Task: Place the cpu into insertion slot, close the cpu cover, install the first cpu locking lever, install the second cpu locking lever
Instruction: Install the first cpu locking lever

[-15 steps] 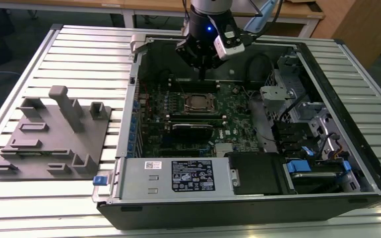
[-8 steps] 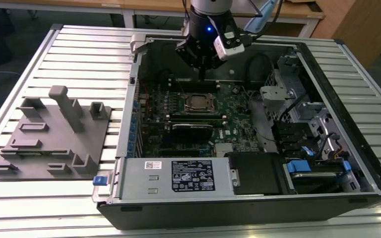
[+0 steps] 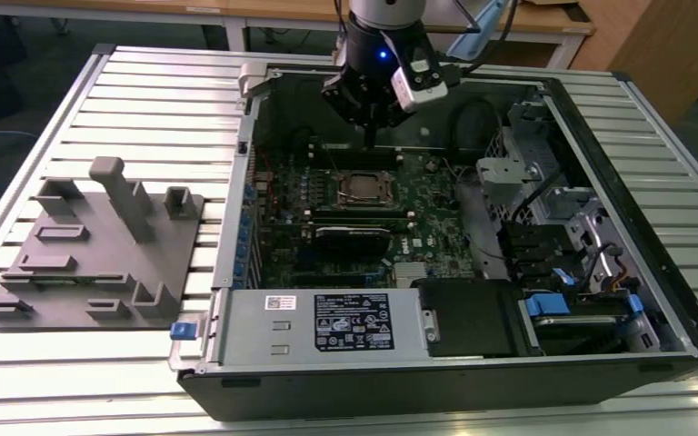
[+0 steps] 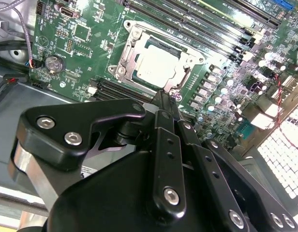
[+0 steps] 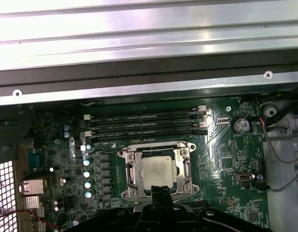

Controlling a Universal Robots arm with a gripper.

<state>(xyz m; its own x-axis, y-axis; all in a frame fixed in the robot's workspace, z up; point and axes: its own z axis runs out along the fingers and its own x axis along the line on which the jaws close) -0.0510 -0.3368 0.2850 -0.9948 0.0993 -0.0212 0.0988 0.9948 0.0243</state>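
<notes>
The cpu [image 4: 157, 65] [image 5: 157, 172] [image 3: 360, 188], a dull silver square, lies in the insertion slot [image 5: 126, 192] of the green motherboard [image 3: 428, 218]. The silver cpu cover [image 4: 131, 54] [image 5: 132, 171] lies flat around the chip, which shows through its window. One thin metal lever stands raised at the socket's left side; whether the other is latched cannot be made out. In both wrist views my gripper [image 4: 164, 96] [image 5: 161, 193] is a narrow black tip just beside one edge of the socket, shut with nothing in it. In the exterior view the gripper [image 3: 370, 138] hangs above the board, inside the open case.
Long black memory slots [image 5: 144, 125] run beside the socket, next to the case wall [image 5: 139, 87]. A power supply box [image 3: 337, 322] with a white label fills the case's near side. Drive bays and cables [image 3: 567, 245] crowd the exterior view's right. A grey fixture plate [image 3: 94, 245] lies outside on the left.
</notes>
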